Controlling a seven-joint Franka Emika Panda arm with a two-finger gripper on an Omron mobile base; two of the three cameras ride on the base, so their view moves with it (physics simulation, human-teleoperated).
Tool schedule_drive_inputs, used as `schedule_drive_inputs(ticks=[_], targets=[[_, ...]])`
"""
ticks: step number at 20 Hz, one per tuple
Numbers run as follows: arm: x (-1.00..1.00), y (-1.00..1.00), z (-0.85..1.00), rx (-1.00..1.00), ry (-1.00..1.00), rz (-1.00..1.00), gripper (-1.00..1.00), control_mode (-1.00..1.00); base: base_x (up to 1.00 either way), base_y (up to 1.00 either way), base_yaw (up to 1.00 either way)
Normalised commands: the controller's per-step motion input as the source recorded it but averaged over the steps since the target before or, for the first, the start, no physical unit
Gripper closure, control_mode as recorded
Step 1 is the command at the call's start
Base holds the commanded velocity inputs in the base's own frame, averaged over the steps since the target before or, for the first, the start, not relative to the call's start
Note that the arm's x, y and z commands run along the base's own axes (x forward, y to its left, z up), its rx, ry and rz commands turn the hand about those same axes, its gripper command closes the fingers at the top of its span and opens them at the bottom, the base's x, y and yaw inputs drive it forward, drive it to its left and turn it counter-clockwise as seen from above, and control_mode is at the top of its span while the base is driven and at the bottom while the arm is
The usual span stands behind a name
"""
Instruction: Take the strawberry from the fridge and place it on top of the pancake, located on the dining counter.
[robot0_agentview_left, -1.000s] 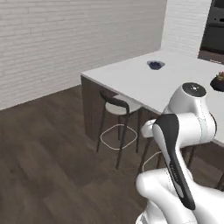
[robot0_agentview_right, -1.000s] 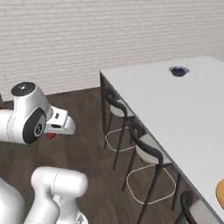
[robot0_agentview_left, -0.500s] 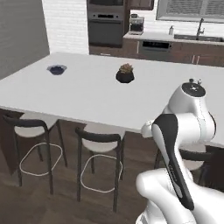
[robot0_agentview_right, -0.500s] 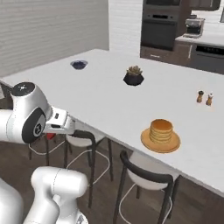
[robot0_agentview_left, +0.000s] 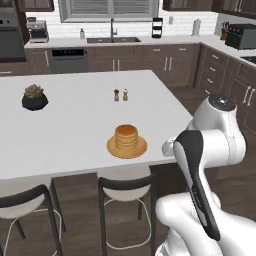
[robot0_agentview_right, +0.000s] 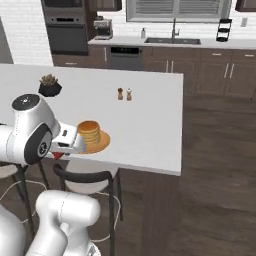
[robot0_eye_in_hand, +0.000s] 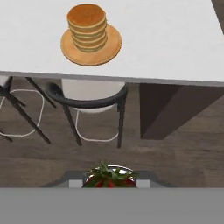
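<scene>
My gripper (robot0_eye_in_hand: 109, 180) is shut on the strawberry (robot0_eye_in_hand: 109, 176), a small red berry with green leaves that sits between the fingertips. In the right base view the gripper (robot0_agentview_right: 59, 154) hangs just off the near edge of the dining counter (robot0_agentview_right: 145, 125), left of the pancake (robot0_agentview_right: 89, 132). The golden pancake (robot0_eye_in_hand: 87, 25) is stacked on an orange-brown plate (robot0_eye_in_hand: 111, 46), near the counter's (robot0_eye_in_hand: 166, 39) front edge, ahead of the hand. The left base view shows the pancake (robot0_agentview_left: 126, 137) on the white counter (robot0_agentview_left: 70, 130), left of my arm. The fridge is out of view.
Dark bar stools (robot0_eye_in_hand: 91, 95) stand under the counter's near edge. Salt and pepper shakers (robot0_agentview_left: 120, 94) and a potted plant (robot0_agentview_left: 34, 97) sit farther back on the counter. A wall counter with a sink (robot0_agentview_left: 111, 39) and dark cabinets (robot0_agentview_left: 220, 70) runs behind and to the right.
The whole scene has swung past as the base moved; the pancake now lies directly ahead. The gripper stays shut on the strawberry.
</scene>
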Motion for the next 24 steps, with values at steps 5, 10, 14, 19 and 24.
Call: schedule_drive_inputs(ticks=[5,10,14,19,24], targets=[[0.0,0.0,0.0,0.0,0.0,0.0,1.0,1.0,0.4,0.06,-0.17],[0.0,0.0,0.0,0.0,0.0,0.0,1.0,1.0,0.38,0.49,-0.06],[0.0,0.0,0.0,0.0,0.0,0.0,1.0,1.0,0.34,0.46,-0.05],[0.0,0.0,0.0,0.0,0.0,0.0,1.0,1.0,0.23,0.45,-0.01],[0.0,0.0,0.0,0.0,0.0,0.0,1.0,1.0,0.26,0.22,0.0]])
